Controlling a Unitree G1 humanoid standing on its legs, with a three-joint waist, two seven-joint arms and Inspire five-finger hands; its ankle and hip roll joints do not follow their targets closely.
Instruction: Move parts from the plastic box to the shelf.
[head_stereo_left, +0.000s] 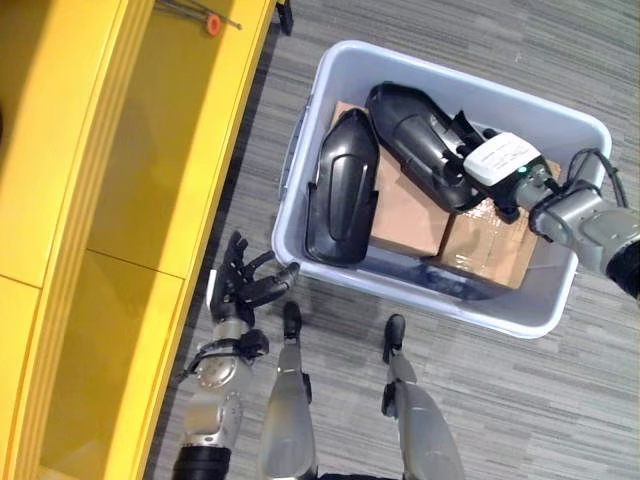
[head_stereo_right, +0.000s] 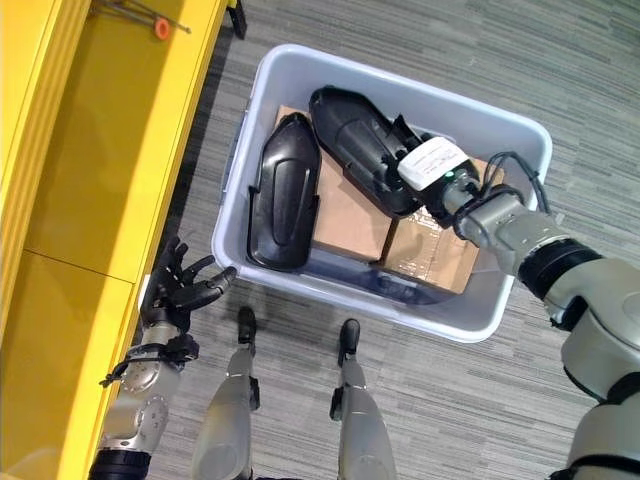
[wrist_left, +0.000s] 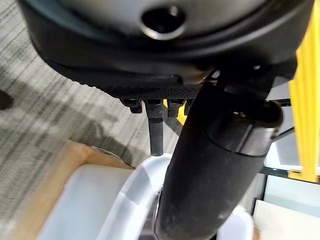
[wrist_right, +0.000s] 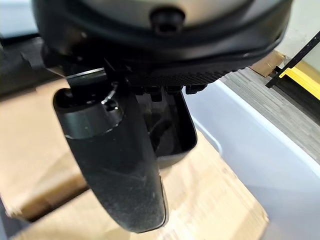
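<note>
A pale grey plastic box (head_stereo_left: 452, 306) stands on the floor beside the yellow shelf (head_stereo_left: 120, 150). Two long black moulded parts lie in it on cardboard boxes (head_stereo_left: 405, 215): one part (head_stereo_left: 342, 190) against the box's left wall, the other part (head_stereo_left: 415, 140) slanting across the back. My right hand (head_stereo_left: 500, 158), with its white cover, reaches in from the right at the end of the slanting part (wrist_right: 172, 132); its fingers look straight and its thumb (wrist_right: 117, 165) stands out over the cardboard. My left hand (head_stereo_left: 243, 285) hangs open, fingers spread, by the box's near left corner.
A thin tool with an orange tip (head_stereo_left: 212, 22) lies on the shelf's far end. The yellow shelf board runs along the left side, with a narrow strip of grey carpet (head_stereo_left: 250, 150) between it and the box. Carpet also surrounds the box on the right.
</note>
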